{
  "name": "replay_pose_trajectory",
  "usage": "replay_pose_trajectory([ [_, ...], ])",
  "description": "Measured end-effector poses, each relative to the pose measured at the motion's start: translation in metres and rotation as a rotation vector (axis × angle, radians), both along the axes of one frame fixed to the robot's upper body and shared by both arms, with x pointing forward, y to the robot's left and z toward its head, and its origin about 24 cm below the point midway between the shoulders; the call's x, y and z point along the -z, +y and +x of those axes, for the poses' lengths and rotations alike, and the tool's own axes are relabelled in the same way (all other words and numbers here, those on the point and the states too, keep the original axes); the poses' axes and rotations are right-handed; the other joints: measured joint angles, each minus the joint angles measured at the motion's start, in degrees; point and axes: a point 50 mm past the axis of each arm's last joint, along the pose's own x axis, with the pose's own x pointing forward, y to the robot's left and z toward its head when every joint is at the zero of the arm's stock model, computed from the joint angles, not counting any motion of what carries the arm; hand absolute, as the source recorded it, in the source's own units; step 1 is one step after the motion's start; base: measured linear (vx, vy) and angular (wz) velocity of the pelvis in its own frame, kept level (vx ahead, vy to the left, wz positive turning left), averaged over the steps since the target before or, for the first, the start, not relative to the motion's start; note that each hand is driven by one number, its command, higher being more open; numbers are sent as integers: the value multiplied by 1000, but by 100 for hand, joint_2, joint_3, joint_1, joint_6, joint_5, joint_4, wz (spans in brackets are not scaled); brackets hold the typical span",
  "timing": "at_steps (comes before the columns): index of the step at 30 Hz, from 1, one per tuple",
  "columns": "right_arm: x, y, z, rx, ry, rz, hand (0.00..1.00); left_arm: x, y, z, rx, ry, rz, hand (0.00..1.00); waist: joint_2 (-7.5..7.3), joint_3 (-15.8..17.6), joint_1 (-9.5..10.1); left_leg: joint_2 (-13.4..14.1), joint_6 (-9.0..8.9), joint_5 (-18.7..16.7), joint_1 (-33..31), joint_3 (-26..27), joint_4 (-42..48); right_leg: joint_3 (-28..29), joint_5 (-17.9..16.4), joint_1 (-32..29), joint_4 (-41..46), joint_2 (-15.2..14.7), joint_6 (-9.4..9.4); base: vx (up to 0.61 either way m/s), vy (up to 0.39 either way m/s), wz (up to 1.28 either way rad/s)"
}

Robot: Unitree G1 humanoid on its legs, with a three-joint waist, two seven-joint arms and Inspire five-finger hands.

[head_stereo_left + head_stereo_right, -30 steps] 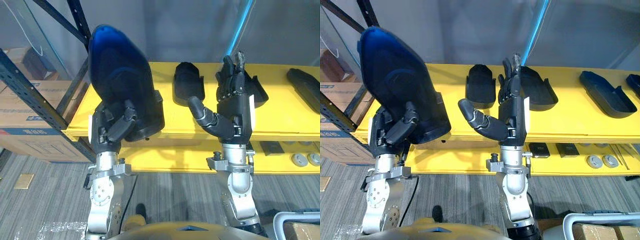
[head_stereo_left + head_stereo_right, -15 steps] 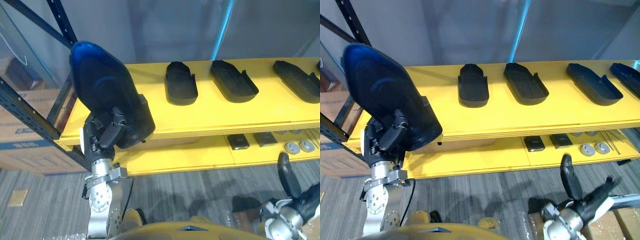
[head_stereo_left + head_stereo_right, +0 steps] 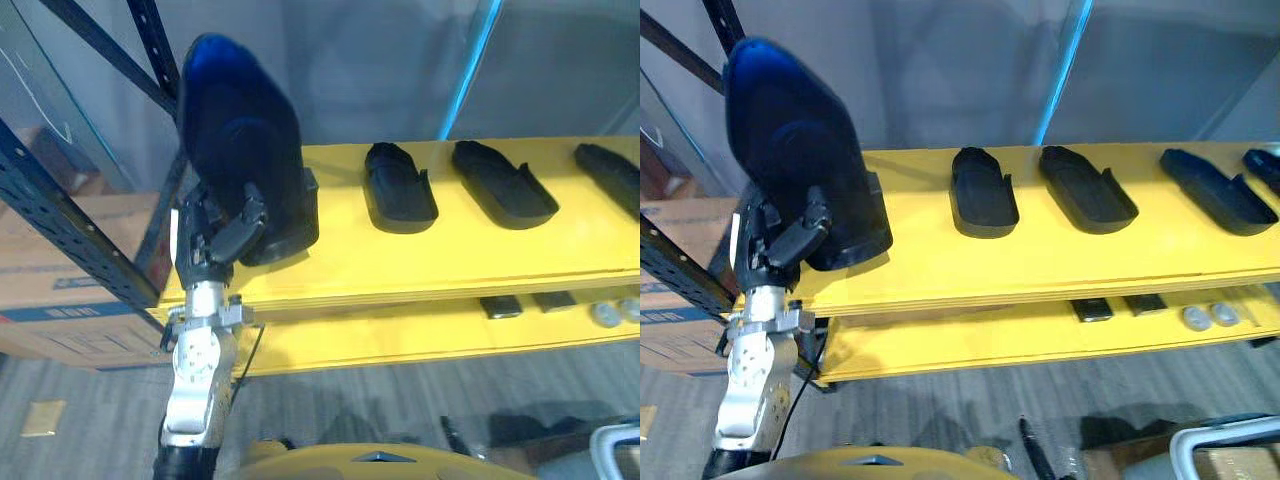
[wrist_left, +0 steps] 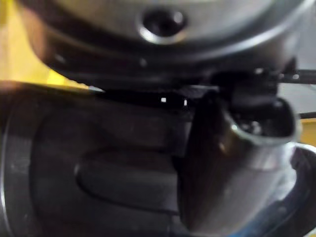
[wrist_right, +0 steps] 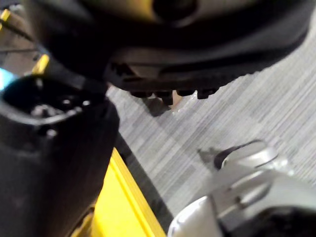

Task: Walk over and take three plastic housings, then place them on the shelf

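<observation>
Spanning both eye views, a yellow two-level shelf [image 3: 450, 250] is noted, carried at its left end by a dark blue steel rack upright [image 3: 75, 215]. Grey striped carpet [image 3: 400, 390] is seen below it. A brown cardboard box [image 3: 60, 300] is seen behind the upright, on the left.

A large dark blue, dome-backed plastic housing [image 3: 240, 140] is held upright over the left end of the upper board. Its lower edge appears to rest on the board, though contact cannot be confirmed. It is gripped by the left hand [image 3: 215, 245], whose thumb and fingers are curled round its lower part. In the left wrist view the thumb [image 4: 237, 163] is pressed against the dark shell.

A row of black tray-shaped plastic housings is laid hollow side up on the upper board, to the right of the held one: nearest housing [image 3: 400, 190], middle housing [image 3: 505, 185], far housing [image 3: 1217, 190]. Part of a further housing [image 3: 1265, 160] is cut by the right edge.

The right hand [image 5: 197, 49] is seen low over the carpet in its wrist view; it is open.

On the lower board, two small dark flat blocks [image 3: 1093, 309] and two round silver discs [image 3: 1197, 317] are noted.
</observation>
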Motion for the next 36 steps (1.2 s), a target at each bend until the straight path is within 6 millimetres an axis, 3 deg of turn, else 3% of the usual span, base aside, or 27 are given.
replay_pose_trajectory([
  [3,2,-6,-4,-8,15,65,100,1,-8,8,51,56,12,0,96,26,-76,-6,-89,174,110,-46,-332,-39,-3,29,-38,71,-10,92,-28,12],
  [5,1,-14,-6,-27,17,87,100,1,-13,14,104,103,49,0,248,16,-92,-9,-132,293,231,-19,-531,-5,-2,53,-59,120,-11,61,-28,-4],
  [9,1,-19,3,-72,-1,88,100,-14,-6,39,144,99,86,0,295,23,-118,-17,-156,377,362,115,-683,120,-22,59,-114,162,-44,-4,-16,-19],
  [14,0,-20,21,-94,-32,98,100,-32,20,64,91,71,-41,0,307,220,-186,-103,-168,450,388,300,-876,342,-65,-50,-195,166,-104,-100,-2,-20],
  [17,-1,-22,33,-130,-51,104,100,-44,48,71,3,56,-56,0,323,381,-275,-118,-165,625,362,372,-1068,447,-59,-255,-122,217,-126,-90,-13,-12],
  [23,-4,-26,58,-175,-91,108,100,-79,87,91,-73,12,-137,0,225,656,-267,-125,-96,806,283,419,-1177,502,-35,-462,-8,246,-156,-5,4,-3],
  [28,-7,-23,78,-205,-145,131,100,-71,101,103,-63,93,-210,0,256,861,-265,-139,-96,806,279,445,-1179,544,-36,-498,7,240,-157,5,17,-3],
  [31,-8,-22,88,-234,-159,143,100,-52,101,108,15,196,-284,0,270,1016,-264,-136,-96,806,250,462,-1175,565,-39,-549,31,243,-159,-1,8,-1],
  [36,-11,-25,94,-265,-170,141,100,-49,97,111,132,222,-341,0,273,1164,-255,-134,-84,814,200,476,-1160,607,-56,-639,106,241,-183,-1,4,-1],
])
